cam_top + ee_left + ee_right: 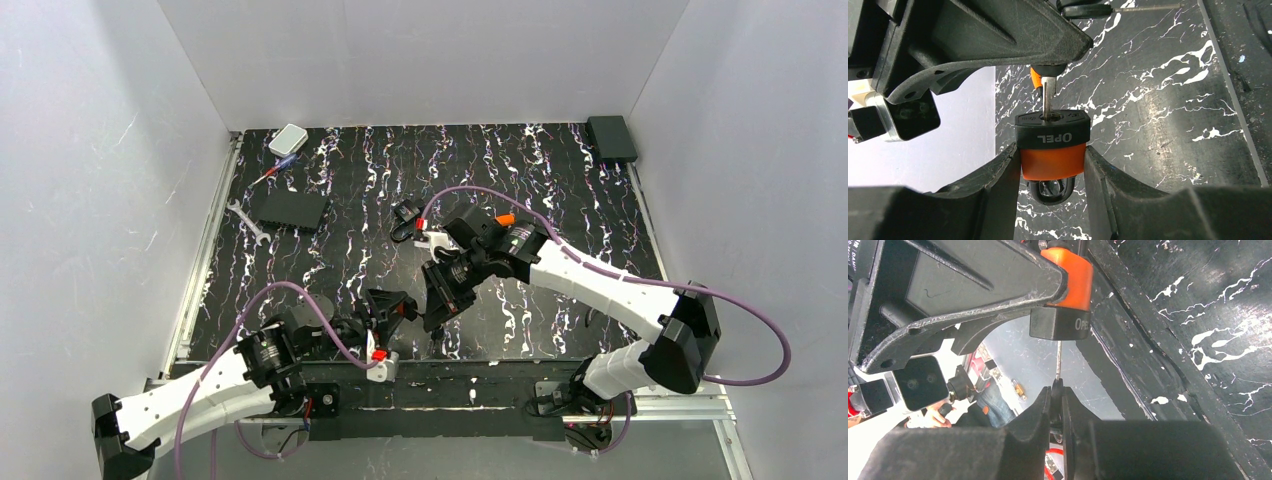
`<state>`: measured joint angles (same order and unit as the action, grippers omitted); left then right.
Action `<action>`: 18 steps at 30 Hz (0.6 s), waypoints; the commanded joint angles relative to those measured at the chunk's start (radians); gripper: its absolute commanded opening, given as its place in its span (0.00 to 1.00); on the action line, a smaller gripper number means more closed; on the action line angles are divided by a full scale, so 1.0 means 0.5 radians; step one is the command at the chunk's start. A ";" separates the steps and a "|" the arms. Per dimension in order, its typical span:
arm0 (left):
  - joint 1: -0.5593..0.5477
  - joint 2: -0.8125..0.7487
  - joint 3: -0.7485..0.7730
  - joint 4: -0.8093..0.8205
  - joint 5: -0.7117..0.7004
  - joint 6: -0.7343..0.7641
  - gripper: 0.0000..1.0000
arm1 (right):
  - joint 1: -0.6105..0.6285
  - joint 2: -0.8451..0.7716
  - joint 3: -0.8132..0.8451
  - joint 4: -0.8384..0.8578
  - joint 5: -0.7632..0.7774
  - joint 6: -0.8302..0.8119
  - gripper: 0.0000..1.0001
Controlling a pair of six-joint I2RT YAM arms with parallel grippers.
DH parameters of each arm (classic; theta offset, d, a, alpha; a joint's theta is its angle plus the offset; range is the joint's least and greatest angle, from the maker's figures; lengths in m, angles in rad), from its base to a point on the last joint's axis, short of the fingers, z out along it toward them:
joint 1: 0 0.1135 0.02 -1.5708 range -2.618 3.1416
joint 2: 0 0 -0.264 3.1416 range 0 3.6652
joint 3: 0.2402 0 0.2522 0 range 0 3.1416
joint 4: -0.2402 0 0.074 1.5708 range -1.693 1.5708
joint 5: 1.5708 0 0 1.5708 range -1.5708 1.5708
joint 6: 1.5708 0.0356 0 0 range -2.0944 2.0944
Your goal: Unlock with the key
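Above the black marbled table [560,180], the left gripper [1052,165] is seen half-spread and clamped on the orange padlock [1053,136]; the right gripper [1057,390], nearly closed, is pinched on the key [1048,95], whose blade is set in the padlock's keyhole.

Left arm [190,395] jaws clamped wide, right arm [590,280] jaws pinched

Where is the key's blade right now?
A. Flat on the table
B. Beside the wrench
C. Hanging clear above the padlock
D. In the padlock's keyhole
D: in the left wrist view the key runs blade-first into the slot in the black end of the padlock, which the left gripper holds.
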<state>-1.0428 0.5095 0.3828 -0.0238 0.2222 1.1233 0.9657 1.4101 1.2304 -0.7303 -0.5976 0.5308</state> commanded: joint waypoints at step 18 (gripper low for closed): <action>-0.013 -0.073 -0.017 0.214 0.258 -0.104 0.00 | -0.001 0.043 0.151 0.076 0.251 0.083 0.01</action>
<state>-1.0405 0.4530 0.3485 -0.0086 0.2703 1.0985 0.9718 1.4139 1.2312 -0.7429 -0.6086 0.5575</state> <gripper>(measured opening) 0.411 0.170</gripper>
